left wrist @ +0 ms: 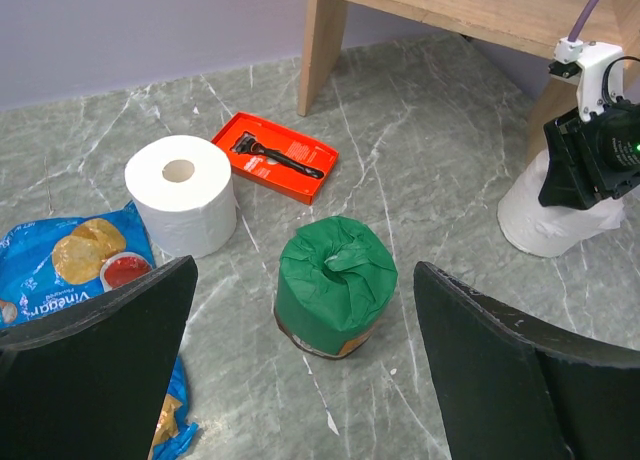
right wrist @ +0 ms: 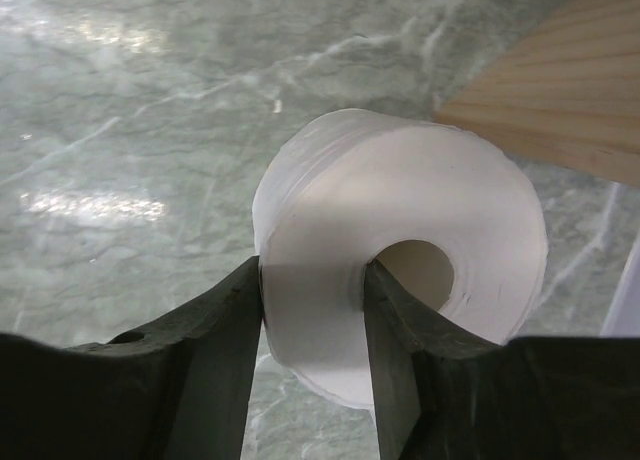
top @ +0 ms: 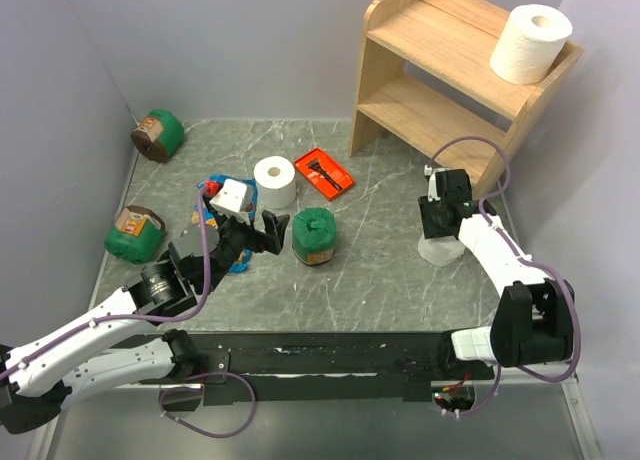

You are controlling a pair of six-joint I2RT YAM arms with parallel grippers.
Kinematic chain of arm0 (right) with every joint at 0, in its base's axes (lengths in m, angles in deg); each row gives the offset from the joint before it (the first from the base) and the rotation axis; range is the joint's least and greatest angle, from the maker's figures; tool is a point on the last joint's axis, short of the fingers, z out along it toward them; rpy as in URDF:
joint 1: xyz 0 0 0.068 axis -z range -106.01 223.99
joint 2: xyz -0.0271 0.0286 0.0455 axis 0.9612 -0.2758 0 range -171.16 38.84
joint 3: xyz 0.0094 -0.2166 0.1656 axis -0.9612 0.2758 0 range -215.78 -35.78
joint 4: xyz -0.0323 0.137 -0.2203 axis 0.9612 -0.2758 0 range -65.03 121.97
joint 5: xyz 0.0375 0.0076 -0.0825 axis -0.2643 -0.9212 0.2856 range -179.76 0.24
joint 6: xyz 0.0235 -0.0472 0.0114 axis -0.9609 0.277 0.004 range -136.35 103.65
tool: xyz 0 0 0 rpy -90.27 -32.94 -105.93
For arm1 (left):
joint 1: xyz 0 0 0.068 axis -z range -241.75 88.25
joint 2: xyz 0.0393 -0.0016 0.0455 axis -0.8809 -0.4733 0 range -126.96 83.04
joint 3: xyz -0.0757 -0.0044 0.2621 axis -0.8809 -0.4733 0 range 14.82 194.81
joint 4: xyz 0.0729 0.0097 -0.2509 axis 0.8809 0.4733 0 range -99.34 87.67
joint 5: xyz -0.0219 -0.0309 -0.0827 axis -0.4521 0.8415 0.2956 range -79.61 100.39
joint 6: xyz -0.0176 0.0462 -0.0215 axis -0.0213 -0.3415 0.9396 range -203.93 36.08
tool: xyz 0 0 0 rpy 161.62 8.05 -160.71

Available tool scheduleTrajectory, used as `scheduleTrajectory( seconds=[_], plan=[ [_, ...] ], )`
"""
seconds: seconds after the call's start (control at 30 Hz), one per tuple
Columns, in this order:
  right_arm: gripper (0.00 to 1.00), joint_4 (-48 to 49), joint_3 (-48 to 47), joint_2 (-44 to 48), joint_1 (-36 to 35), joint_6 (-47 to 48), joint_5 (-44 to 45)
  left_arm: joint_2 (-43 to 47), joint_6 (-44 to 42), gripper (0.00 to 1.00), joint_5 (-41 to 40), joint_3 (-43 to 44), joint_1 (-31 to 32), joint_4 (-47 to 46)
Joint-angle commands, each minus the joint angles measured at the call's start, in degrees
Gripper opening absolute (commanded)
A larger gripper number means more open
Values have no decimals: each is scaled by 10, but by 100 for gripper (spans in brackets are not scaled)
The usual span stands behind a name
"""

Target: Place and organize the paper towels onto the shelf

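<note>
White paper forms all three towels. The first roll point(top: 530, 42) rests on the top tier of the shelf point(top: 420, 35), at its right end, against the side panel. The second roll point(right wrist: 400, 250) is seen just in front of the shelf's right foot. Its wall is clamped by the right gripper point(right wrist: 312, 310), with one finger outside and the other set inside the hollow tube. It appears to stand on the table point(top: 380, 280), though contact cannot be confirmed. The third roll point(left wrist: 182, 194) stands upright, well to the left of the shelf and beside an orange tray point(left wrist: 275, 157) in which a razor is laid. Farther from the shelf, a green canister point(left wrist: 335, 285) is placed, and the left gripper point(top: 262, 228) is held spread wide before it, grasping nothing. A blue chip bag point(left wrist: 70, 265) lies beside that gripper.
</note>
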Motion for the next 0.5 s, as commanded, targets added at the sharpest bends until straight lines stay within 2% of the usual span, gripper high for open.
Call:
scheduleTrajectory(
  seconds=[0.0,0.17,0.2,0.3,0.47],
  plan=[
    [35,-2,-8,34,-16,3,-57,7,-4,96,7,8,2,-17],
    [34,-2,-27,54,-71,24,-59,3,-4,96,9,9,2,-17],
    [34,-4,-33,59,-103,36,-58,3,-5,96,9,9,2,-17],
    [34,-14,-63,64,-163,58,-17,2,-5,96,7,8,2,-17],
    [34,-55,-151,57,-220,72,31,2,-7,96,2,8,2,-17]
  ],
)
